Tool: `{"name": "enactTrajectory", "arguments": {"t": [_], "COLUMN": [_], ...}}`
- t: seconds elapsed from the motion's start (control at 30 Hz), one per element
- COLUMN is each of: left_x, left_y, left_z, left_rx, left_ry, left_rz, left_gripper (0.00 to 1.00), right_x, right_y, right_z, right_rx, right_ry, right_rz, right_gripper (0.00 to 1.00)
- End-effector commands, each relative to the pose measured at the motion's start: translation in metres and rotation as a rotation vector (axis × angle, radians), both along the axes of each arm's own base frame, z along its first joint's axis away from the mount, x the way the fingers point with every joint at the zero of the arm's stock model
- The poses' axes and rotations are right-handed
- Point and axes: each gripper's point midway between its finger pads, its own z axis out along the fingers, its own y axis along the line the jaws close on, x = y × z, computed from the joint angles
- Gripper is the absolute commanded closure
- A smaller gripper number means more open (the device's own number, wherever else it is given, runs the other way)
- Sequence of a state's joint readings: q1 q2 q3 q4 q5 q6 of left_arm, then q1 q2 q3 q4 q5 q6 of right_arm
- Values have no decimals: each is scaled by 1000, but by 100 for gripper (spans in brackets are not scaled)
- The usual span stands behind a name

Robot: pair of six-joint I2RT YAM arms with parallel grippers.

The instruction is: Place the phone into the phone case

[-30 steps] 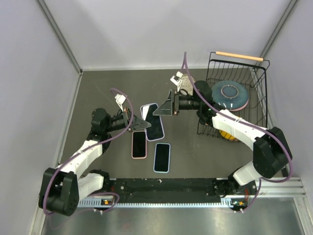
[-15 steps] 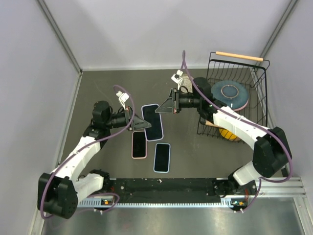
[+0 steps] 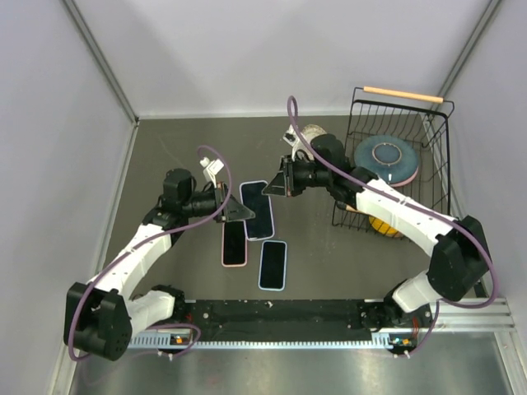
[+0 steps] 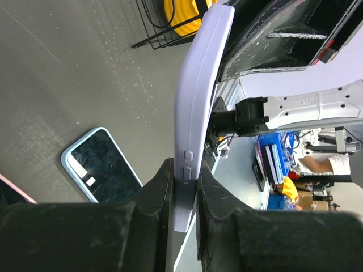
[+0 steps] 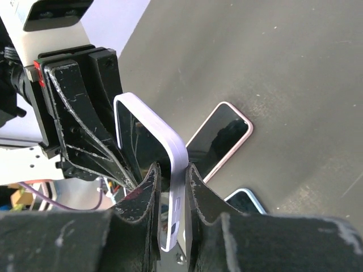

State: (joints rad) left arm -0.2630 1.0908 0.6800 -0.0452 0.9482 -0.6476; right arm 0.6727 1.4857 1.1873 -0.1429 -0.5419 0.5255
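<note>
blue-cased phone: flat on the worktop, nearest the arm bases.
pink-cased phone: flat, just left of it.
left pincer: narrow, clamped on one long edge of the lavender phone case.
lavender phone case: spans both pincers; phone seated inside, dark screen showing.
right pincer: narrow, clamped on the opposite edge.
wire basket: far right.

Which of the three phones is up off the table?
The lilac-cased phone, pinched on edge between the left gripper and the right gripper. The pink-cased phone and the blue-cased phone lie flat on the table.
</note>
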Motion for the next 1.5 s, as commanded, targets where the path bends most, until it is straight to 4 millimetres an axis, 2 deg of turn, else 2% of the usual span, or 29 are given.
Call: {"name": "enactTrajectory", "arguments": {"t": [0.0,0.03,0.07,0.2,0.23,0.27,0.33,0.37,0.47,0.57,0.7,0.77,0.97,1.2,1.3,1.33,1.43,1.47], "left_x": [7,6,4,6,6,6,5,4,1,0,-2,-4,-7,-6,-1,6,11,13], "left_y": [3,2,1,-1,-1,-1,-2,-2,-2,-3,-5,-5,-5,-5,-3,0,9,11], "left_z": [-20,-20,-18,-12,-12,-12,-8,-5,3,12,27,33,38,35,25,17,-6,-9], "left_rx": [20,7,-4,-28,-27,-28,-38,-43,-58,-73,-118,-128,-135,-137,-91,-51,71,87], "left_ry": [93,106,113,85,85,83,71,64,42,19,-2,-14,-27,-14,-2,8,64,70], "left_rz": [71,70,61,50,48,46,35,31,22,16,6,-2,-7,-7,21,62,108,122], "left_gripper": [100,100,100,100,100,100,100,100,100,100,100,100,100,100,100,100,100,100], "right_x": [-4,-3,-2,-6,-7,-8,-10,-16,-27,-32,-37,-40,-38,-40,-41,-40,-38,-38], "right_y": [1,-1,-1,-2,-1,-2,-4,-4,-9,-14,-13,-12,-5,8,10,10,9,9], "right_z": [79,76,77,72,71,70,65,66,59,43,19,14,6,7,9,10,16,16], "right_rx": [93,79,83,78,77,76,72,87,118,109,91,91,108,226,245,251,259,260], "right_ry": [-312,-338,-357,-351,-331,-322,-277,-253,-165,-110,-27,-4,17,89,105,103,105,107], "right_rz": [5,9,8,18,18,19,18,52,107,115,139,154,173,203,203,197,173,166], "right_gripper": [89,92,100,99,94,78,63,51,34,16,14,14,21,42,60,78,100,100]}}
